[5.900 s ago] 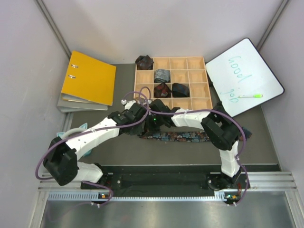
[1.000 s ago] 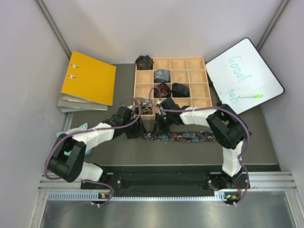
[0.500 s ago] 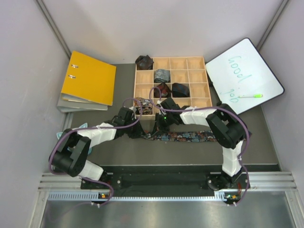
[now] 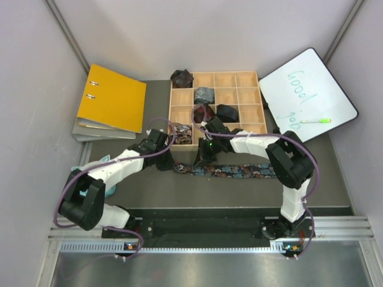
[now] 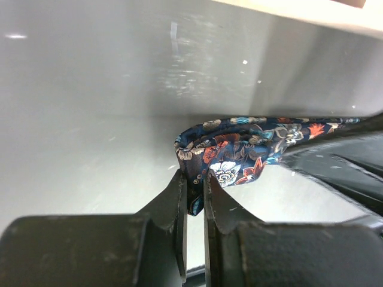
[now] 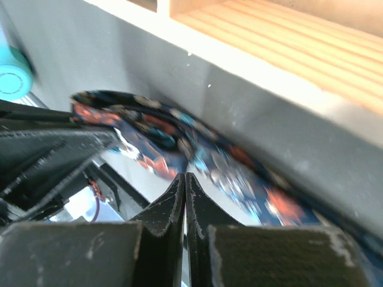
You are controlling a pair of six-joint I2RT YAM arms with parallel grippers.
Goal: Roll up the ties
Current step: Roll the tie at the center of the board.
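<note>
The navy floral tie (image 4: pixel 233 171) lies lengthwise on the grey table in front of the wooden tray (image 4: pixel 250 128). My left gripper (image 4: pixel 168 162) is at its left end; in the left wrist view the jaws (image 5: pixel 194 192) are shut on the folded end of the tie (image 5: pixel 239 146). My right gripper (image 4: pixel 203 158) is just to the right, shut, its tips (image 6: pixel 184 177) against the tie's edge (image 6: pixel 209 158), with no fabric seen between them. Rolled ties sit in the tray: dark maroon (image 4: pixel 181 78), grey-blue (image 4: pixel 204 94), black (image 4: pixel 227 112), brown-patterned (image 4: pixel 181 133).
A yellow binder (image 4: pixel 111 97) on a grey folder lies at the back left. A whiteboard (image 4: pixel 306 95) with a green marker (image 4: pixel 315 121) leans at the back right. A teal object (image 4: pixel 99 161) sits under the left arm. The tray's wall (image 6: pixel 281 78) is close behind the tie.
The left gripper has come down slightly, and the right one has shifted right. The tie's left end now lies a little further left than a second ago.
</note>
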